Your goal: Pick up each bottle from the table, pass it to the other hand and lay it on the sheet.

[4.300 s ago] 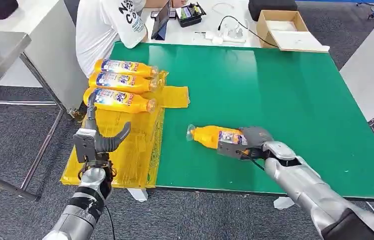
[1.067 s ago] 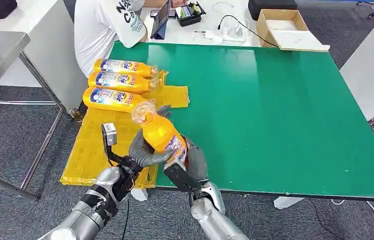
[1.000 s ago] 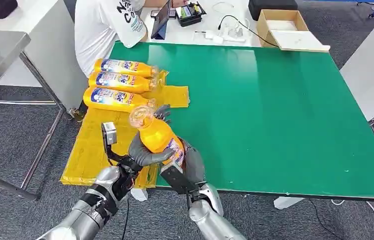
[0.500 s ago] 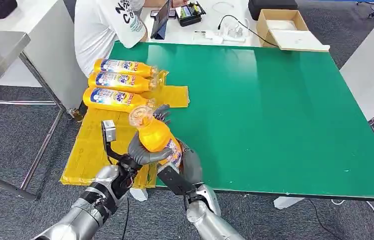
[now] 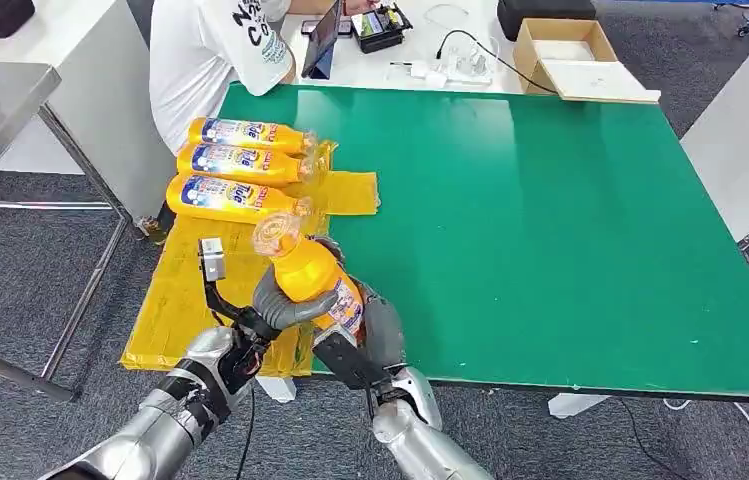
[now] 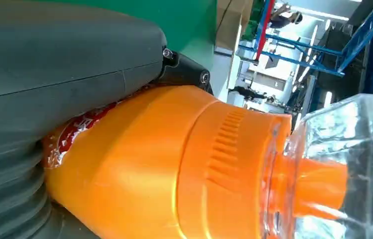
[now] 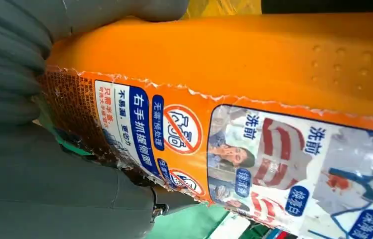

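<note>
Head view: left hand [image 5: 285, 305] and right hand [image 5: 375, 330] both grip the bottle [image 5: 315, 280].

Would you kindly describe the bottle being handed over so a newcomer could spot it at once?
Find the green table, then its near left corner by the yellow sheet. The orange bottle stands there, tilted, between both hands; the other three bottles lie flat on the sheet.

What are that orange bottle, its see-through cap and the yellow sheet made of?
The orange bottle, held by both hands, looks like smooth opaque plastic with a glossy printed label torn at its edge. Its cap seems clear hard plastic, glassy and faceted. The yellow sheet looks like thin plastic film, shiny and creased, though it may be a flattened bag.
</note>
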`<state>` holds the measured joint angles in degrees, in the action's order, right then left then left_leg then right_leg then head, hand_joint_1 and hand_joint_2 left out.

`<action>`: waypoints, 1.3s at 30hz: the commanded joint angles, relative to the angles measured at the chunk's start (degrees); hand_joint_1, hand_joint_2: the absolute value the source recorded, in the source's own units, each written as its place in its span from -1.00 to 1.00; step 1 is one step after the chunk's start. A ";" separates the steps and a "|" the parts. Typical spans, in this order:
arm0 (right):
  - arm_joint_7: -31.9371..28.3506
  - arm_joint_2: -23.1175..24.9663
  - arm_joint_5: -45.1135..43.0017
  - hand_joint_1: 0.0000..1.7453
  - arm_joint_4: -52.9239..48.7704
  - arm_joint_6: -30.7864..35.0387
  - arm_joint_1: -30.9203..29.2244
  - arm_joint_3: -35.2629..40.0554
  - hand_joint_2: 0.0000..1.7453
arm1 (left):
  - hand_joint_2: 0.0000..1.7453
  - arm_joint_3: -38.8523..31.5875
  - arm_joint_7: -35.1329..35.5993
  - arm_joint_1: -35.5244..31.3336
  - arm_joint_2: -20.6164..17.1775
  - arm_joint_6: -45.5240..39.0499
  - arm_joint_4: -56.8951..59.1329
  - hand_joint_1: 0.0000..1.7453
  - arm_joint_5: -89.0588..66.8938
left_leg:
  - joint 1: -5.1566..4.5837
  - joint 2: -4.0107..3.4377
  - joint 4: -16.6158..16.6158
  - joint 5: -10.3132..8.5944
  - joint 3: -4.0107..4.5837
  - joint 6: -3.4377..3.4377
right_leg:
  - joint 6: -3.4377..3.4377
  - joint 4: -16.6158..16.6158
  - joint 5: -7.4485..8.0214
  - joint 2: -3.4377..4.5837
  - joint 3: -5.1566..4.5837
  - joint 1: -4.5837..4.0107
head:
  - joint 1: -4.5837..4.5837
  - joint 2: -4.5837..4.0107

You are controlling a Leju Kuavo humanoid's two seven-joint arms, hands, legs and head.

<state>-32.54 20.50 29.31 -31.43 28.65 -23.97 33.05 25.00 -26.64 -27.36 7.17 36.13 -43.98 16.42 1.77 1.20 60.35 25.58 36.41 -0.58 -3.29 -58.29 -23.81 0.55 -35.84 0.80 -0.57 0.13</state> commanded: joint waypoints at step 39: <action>0.11 -4.42 -3.05 -1.00 -17.49 3.29 1.69 -6.85 -1.00 | 1.00 -13.98 1.09 -7.34 -1.55 -24.37 4.37 1.00 -3.00 | 0.00 -0.08 -0.01 0.00 -0.06 0.09 | 0.08 0.00 0.00 -0.02 0.06 -0.03 | -0.02 0.00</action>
<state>-31.93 19.54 27.25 -35.59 32.28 -25.43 28.13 17.88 -23.41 -29.37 7.13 25.20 -42.01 21.70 1.77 1.19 60.36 25.57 36.41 -0.58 -3.29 -58.30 -23.81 0.57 -35.84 0.80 -0.59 0.13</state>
